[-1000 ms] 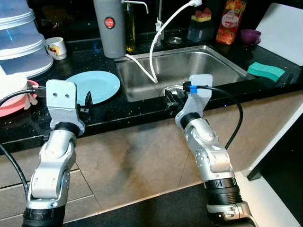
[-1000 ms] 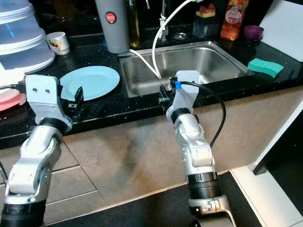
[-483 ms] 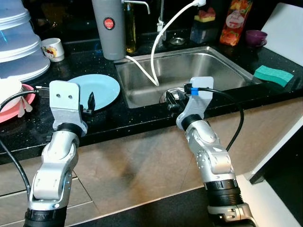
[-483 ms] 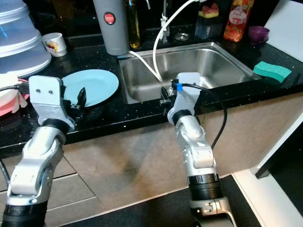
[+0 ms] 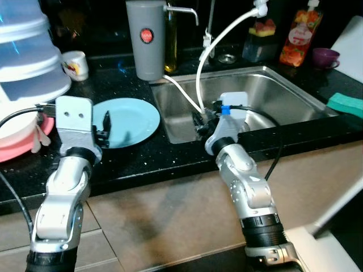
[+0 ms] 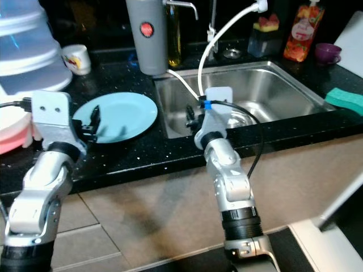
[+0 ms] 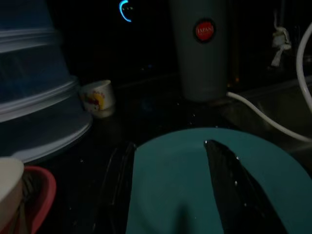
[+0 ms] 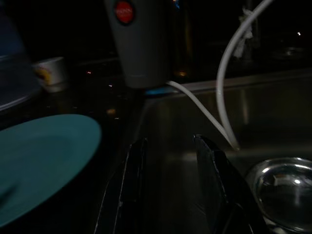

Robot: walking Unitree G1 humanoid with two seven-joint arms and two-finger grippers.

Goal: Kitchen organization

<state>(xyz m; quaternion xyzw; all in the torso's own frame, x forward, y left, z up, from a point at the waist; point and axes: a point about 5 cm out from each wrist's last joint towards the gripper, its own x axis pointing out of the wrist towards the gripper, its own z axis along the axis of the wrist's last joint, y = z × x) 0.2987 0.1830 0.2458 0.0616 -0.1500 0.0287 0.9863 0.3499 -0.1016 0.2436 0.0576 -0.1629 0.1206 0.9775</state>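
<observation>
The blue plate [image 5: 125,122] lies flat on the black counter [image 5: 142,164] directly ahead of my left gripper [image 7: 170,185], whose two fingers are spread apart and empty, one over the plate's face and the other out past its near rim, so I judge a short reach forward and down would bracket that rim. My left arm is clearly the nearer one. My right gripper [image 8: 170,190] hangs over the near left corner of the sink [image 5: 306,107], fingers parted with nothing between them, and the plate sits off to its left across the sink edge. Around the plate: a pink dish [image 5: 20,144] and stacked plastic containers [image 5: 25,54] to its left, a small mug [image 5: 76,64] and a tall grey flask [image 5: 146,38] behind it. A white hose [image 5: 218,42] droops into the sink, clear of my path.
</observation>
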